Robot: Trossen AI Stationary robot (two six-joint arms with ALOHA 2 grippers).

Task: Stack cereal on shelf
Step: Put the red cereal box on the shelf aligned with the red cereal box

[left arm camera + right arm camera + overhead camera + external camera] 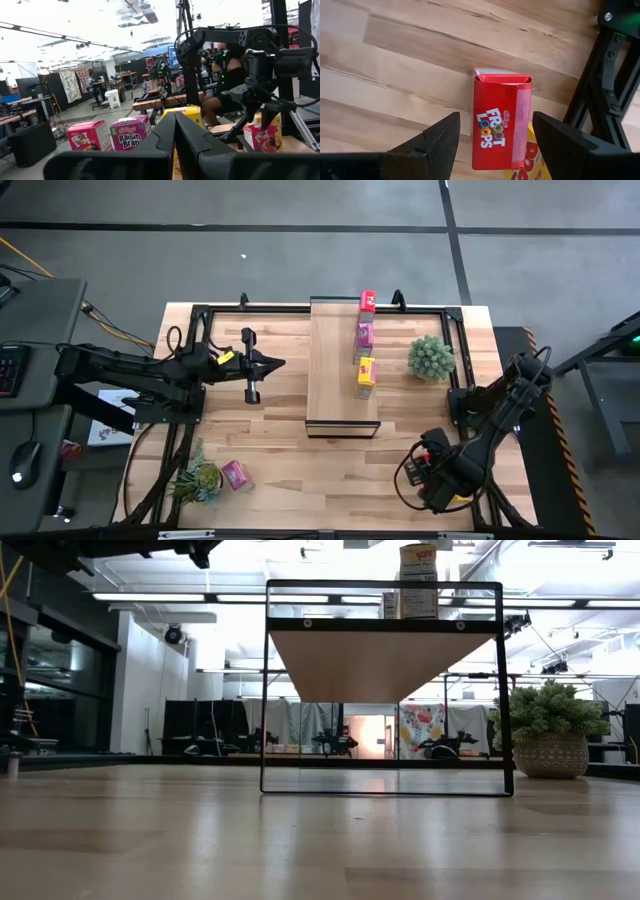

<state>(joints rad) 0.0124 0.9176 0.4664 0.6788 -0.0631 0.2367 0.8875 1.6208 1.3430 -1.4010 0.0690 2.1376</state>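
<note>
The pale wood shelf (pixel 335 380) stands mid-table. Along its right side a red box (pixel 367 302), a pink box (pixel 365 335) and a yellow box (pixel 365 372) stand on their bases in a row. Another pink box (pixel 237 475) lies on the table near the left front. At the near right corner my right gripper (pixel 495 125) hangs open above a red box (pixel 502 120) that stands upright on the table. One finger is on either side of it, apart from it. A yellow box (pixel 527 165) lies against the red one. My left gripper (pixel 275 363) is shut, in the air left of the shelf.
A potted green plant (pixel 432 357) stands on the table right of the shelf, and a second plant (pixel 197 478) lies at the near left beside the pink box. The dark frame post (pixel 610 85) stands close to the right gripper. Bare tabletop (pixel 270 430) lies between the arms.
</note>
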